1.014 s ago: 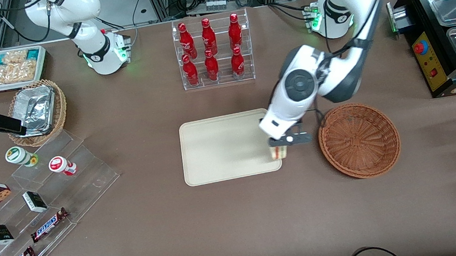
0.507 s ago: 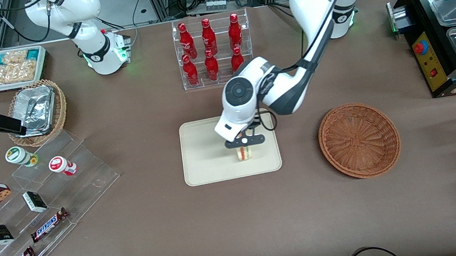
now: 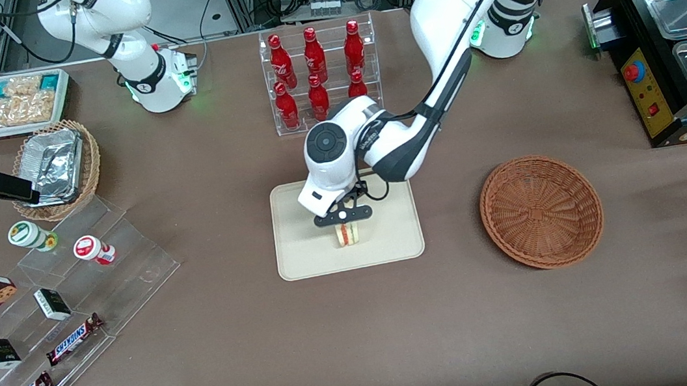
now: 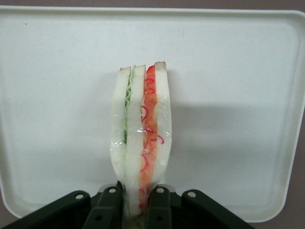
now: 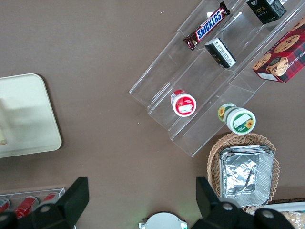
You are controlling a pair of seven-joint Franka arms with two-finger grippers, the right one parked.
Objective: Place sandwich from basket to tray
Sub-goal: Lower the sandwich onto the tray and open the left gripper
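Note:
The sandwich (image 3: 347, 234) (image 4: 140, 138), a clear-wrapped wedge with red and green filling, hangs upright over the middle of the cream tray (image 3: 299, 257) (image 4: 57, 71). My left gripper (image 3: 344, 217) (image 4: 137, 202) is shut on the sandwich's narrow end, one black finger against each bread face. I cannot tell whether the wedge touches the tray. The reddish-brown wicker basket (image 3: 541, 210) stands empty beside the tray, toward the working arm's end of the table.
A clear rack of red bottles (image 3: 319, 78) stands just farther from the camera than the tray, close to my forearm. A stepped acrylic stand with snack bars and cups (image 3: 62, 300), a tan basket of foil trays (image 3: 55, 166) and a white snack box (image 3: 11, 102) lie toward the parked arm's end.
My gripper has carried the sandwich from the tray's edge nearest the basket across to the tray's middle. The basket has stayed empty and still.

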